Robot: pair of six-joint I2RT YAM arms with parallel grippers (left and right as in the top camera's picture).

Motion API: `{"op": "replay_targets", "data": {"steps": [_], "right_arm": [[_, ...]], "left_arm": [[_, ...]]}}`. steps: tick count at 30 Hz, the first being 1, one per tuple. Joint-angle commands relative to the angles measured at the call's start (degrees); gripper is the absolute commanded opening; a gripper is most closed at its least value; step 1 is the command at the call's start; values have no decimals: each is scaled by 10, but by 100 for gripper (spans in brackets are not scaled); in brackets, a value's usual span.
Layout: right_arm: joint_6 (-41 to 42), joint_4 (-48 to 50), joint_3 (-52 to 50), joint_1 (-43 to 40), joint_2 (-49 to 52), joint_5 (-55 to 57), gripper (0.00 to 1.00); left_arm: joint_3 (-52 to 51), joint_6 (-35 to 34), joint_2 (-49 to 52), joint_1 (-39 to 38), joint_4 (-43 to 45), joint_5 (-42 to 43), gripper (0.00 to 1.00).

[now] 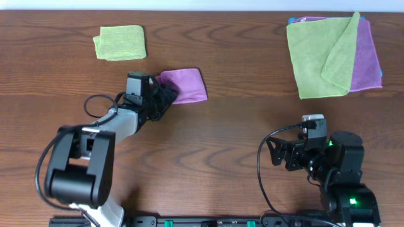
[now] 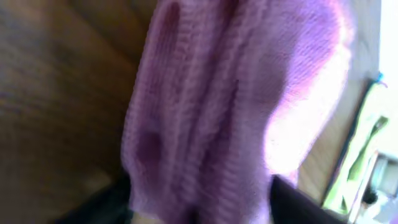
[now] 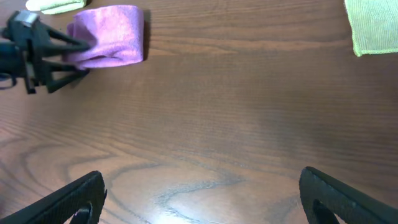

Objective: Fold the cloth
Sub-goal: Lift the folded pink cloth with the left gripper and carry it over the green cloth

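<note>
The cloth (image 1: 184, 85) is a fuzzy purple towel, folded small, lying left of the table's middle. My left gripper (image 1: 163, 96) sits at its left edge. In the left wrist view the cloth (image 2: 236, 106) fills the frame, bunched between the two dark fingers, and the left gripper (image 2: 199, 208) is closing on it. The right wrist view shows the cloth (image 3: 111, 34) far off with the left gripper (image 3: 74, 50) at its end. My right gripper (image 1: 278, 154) stays raised on the right, away from the cloth. The right gripper (image 3: 202, 193) stands open over bare wood.
A small folded lime-green towel (image 1: 120, 42) lies at the back left. At the back right a large green towel (image 1: 319, 57) is spread over another purple towel (image 1: 367, 60). Its corner (image 3: 373, 25) shows in the right wrist view.
</note>
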Motion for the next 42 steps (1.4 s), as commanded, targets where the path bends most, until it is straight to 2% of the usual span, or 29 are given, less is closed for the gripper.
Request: {"op": "replay_targets", "data": {"steps": [1,3,4,8,12,18,22,26,36,42], "right_arm": [[7,-1,-4,-5,-2,4,99],[7,-1,-4,-5,-2,4,99],[7,-1,-4,-5,-2,4,99],[7,-1,-4,-5,-2,4,99],[7,-1,-4,-5,-2,4,99],[7,-1,-4,-5,-2,4,99],[7,-1,-4,-5,-2,4,99],[7,-1,-4,-5,-2,4,99],[7,-1,-4,-5,-2,4,99],[7,-1,-4,-5,-2,4,99]], "left_arm": [[-5,-1,46,-6,7,-13,36],[-5,2,55,-6,29,-13,9],[-5,8,57,-6,42,-11,6],[7,18,52,-2,91,23,5],[75,20,50,7,80,68,6],[253,28,50,25,-34,70,5],[391,77,55,49,-149,24,6],[490,108,83,73,-198,13,5],[663,111,214,118,-201,23,5],[697,111,265,136,-203,39,6]]}}
